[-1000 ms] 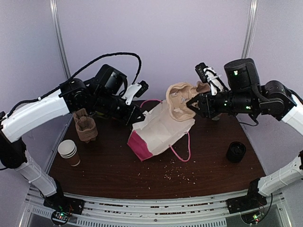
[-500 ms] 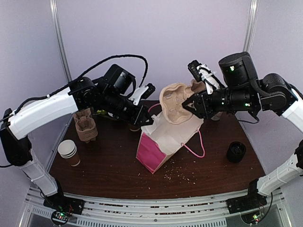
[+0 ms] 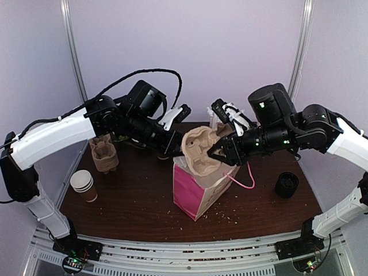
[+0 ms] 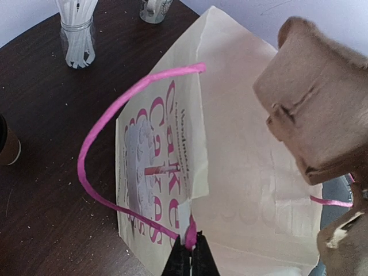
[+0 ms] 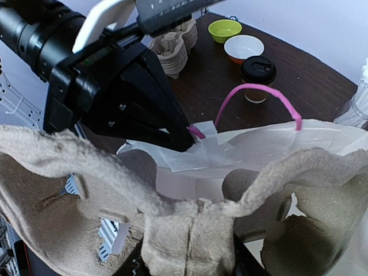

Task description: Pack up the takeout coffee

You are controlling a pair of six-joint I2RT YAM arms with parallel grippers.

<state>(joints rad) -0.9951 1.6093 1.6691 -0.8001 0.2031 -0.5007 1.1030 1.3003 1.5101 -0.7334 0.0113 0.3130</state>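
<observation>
The takeout coffee [image 5: 257, 72], a brown cup with a black lid, stands on the table behind the bag. It shows at the left edge of the left wrist view [image 4: 7, 145] and is hidden in the top view. A white and pink paper bag [image 3: 204, 187] stands upright with its mouth open. My left gripper [image 3: 177, 150] is shut on the bag's rim at its pink handle [image 4: 191, 253]. My right gripper [image 3: 221, 150] is part open around a pulp cup carrier [image 3: 198, 149] and holds it tilted over the bag's mouth [image 5: 259, 144].
A stack of pulp carriers [image 3: 103, 155] and a stack of lidless cups [image 3: 84, 185] stand at the left. A black stack of lids [image 3: 286, 184] stands at the right. A jar of straws [image 4: 77, 34], a green bowl [image 5: 225, 27] and a white bowl [image 5: 244, 47] stand at the back.
The bag has gone from tilted to standing upright, held by my left gripper. My right gripper has moved the carrier left and down to the bag's mouth.
</observation>
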